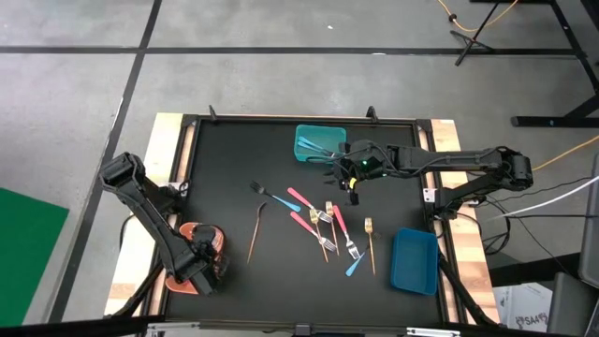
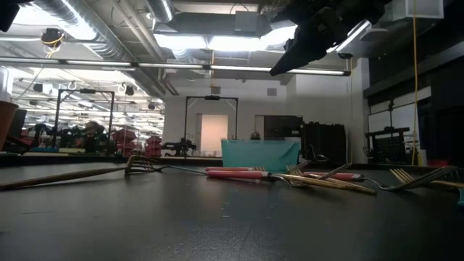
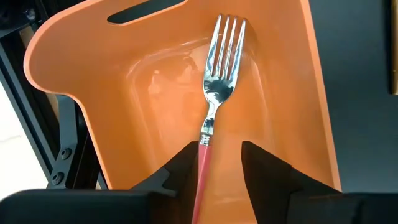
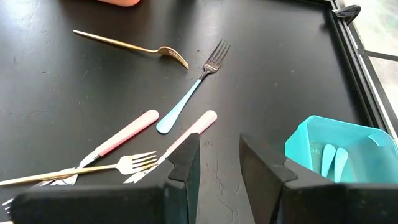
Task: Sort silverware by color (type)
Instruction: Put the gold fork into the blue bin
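1. At the tabletop's (image 1: 225,150) near left corner sits an orange bin (image 1: 194,257). The left claw (image 3: 216,163) hangs over its open top, fingers spread, with a pink-handled fork (image 3: 214,106) lying on the bin's floor, its handle running between the fingers; I cannot tell whether they touch it.
2. Right of that bin, alone on the tabletop, lies a gold-brown fork (image 1: 255,232), and beyond it a light-blue fork (image 1: 272,196).
3. In the middle is a loose cluster of silverware (image 1: 329,229): pink, gold-brown and light-blue handles, several crossing one another.
4. At the far edge, a teal bin (image 1: 318,143) holds light-blue handled pieces (image 4: 329,158).
5. The right claw (image 1: 350,178) hovers just beside the teal bin, above the tabletop, released, with nothing between its fingers.
6. Near the right edge lies a darker blue bin (image 1: 415,261), with a gold-brown fork (image 1: 371,243) just left of it.
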Robot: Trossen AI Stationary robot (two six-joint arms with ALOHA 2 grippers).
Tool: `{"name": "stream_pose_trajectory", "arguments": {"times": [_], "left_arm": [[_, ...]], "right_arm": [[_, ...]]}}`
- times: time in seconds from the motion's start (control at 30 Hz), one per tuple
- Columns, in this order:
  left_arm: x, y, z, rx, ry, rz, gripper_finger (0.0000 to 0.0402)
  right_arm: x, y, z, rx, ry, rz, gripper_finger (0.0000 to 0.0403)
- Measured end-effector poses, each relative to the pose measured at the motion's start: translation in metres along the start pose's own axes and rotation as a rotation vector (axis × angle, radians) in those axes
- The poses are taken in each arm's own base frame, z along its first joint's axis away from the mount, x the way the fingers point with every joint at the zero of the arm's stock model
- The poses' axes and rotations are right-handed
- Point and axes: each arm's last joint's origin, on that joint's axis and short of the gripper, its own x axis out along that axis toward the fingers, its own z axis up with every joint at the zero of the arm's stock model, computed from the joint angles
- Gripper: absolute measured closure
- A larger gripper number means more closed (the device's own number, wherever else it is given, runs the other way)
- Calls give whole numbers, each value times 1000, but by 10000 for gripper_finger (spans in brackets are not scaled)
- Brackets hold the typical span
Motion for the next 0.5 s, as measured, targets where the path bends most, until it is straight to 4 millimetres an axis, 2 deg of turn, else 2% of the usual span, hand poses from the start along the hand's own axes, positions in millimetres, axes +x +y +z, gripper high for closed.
{"name": "stream_pose_trajectory", "arguments": {"times": [0.33, 0.5], "left_arm": [[-3, 1, 1, -2, 9, -12, 285], [-23, 2, 5, -12, 49, -87, 285]], "right_arm": [[0, 0, 0, 0, 0, 0, 303], [0, 0, 0, 0, 0, 0, 303]]}}
